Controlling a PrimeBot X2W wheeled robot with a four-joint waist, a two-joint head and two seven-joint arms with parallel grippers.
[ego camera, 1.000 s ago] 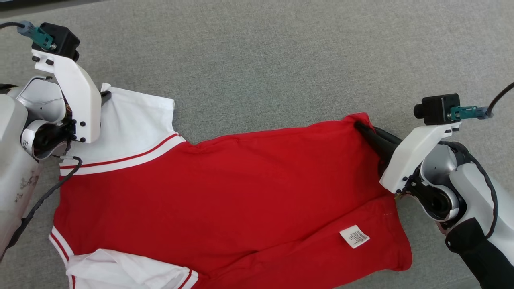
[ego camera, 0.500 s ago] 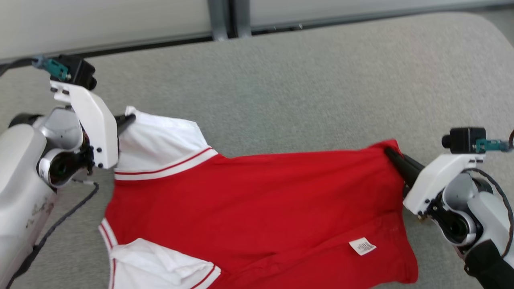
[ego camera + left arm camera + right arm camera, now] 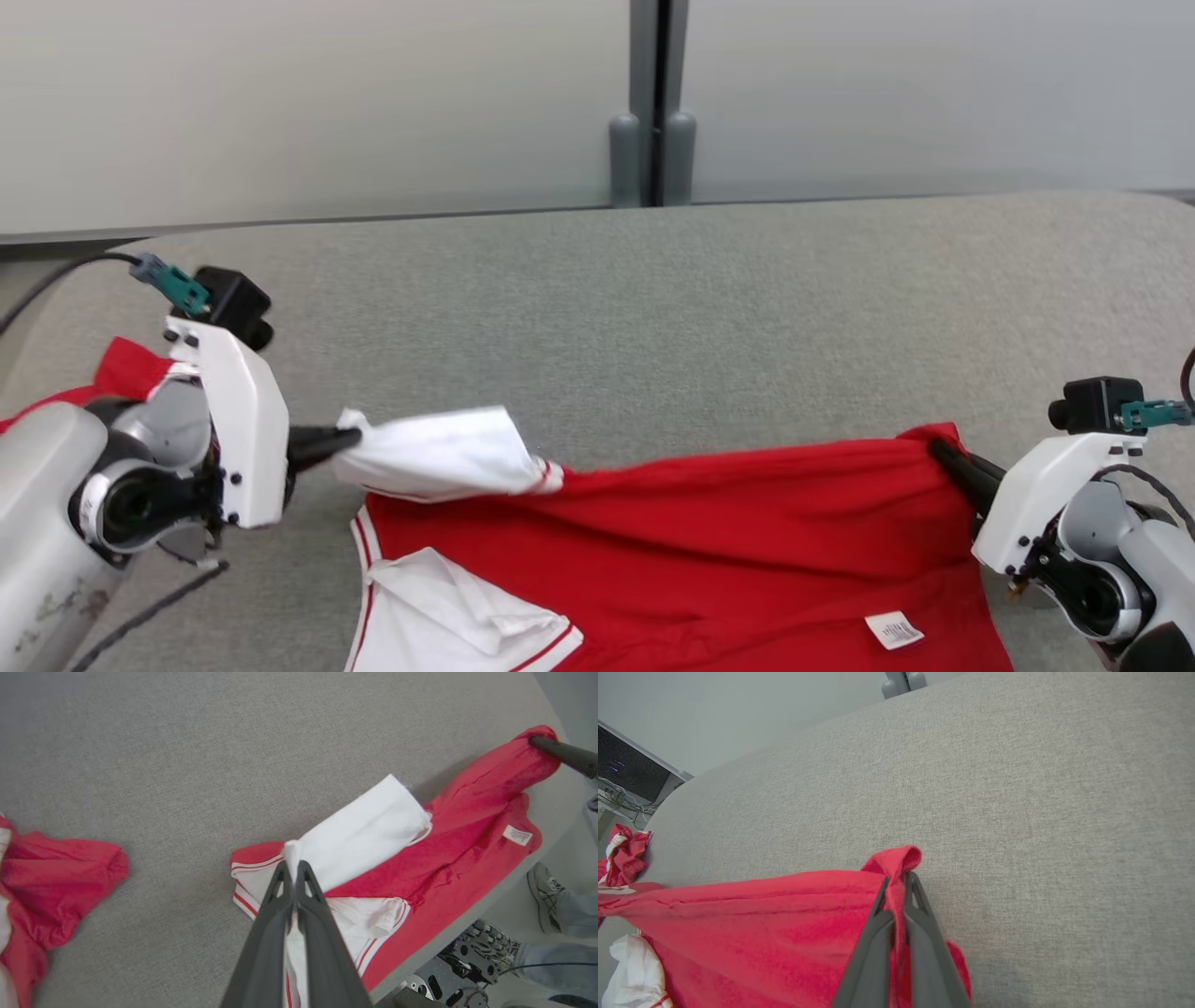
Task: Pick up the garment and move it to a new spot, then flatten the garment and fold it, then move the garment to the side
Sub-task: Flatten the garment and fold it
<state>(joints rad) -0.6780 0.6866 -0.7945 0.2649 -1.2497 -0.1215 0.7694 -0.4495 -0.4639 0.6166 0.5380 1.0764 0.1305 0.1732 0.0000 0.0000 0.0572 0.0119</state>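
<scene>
Both closed tight, my left gripper (image 3: 341, 439) on the white sleeve (image 3: 439, 453) and my right gripper (image 3: 938, 450) on the red hem (image 3: 920, 439) now hold taut between them the garment (image 3: 728, 532), flat 1 second ago, over the tabletop's (image 3: 653, 308) near edge, so its folding has probably begun.

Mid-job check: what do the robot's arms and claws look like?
The left claw and right claw each have two long, slim dark fingers. Behind each: a white angular bracket, a small black camera with a teal plug and dark cable. Wrist housings are silver-grey; the pale left forearm shows scuff marks.
</scene>
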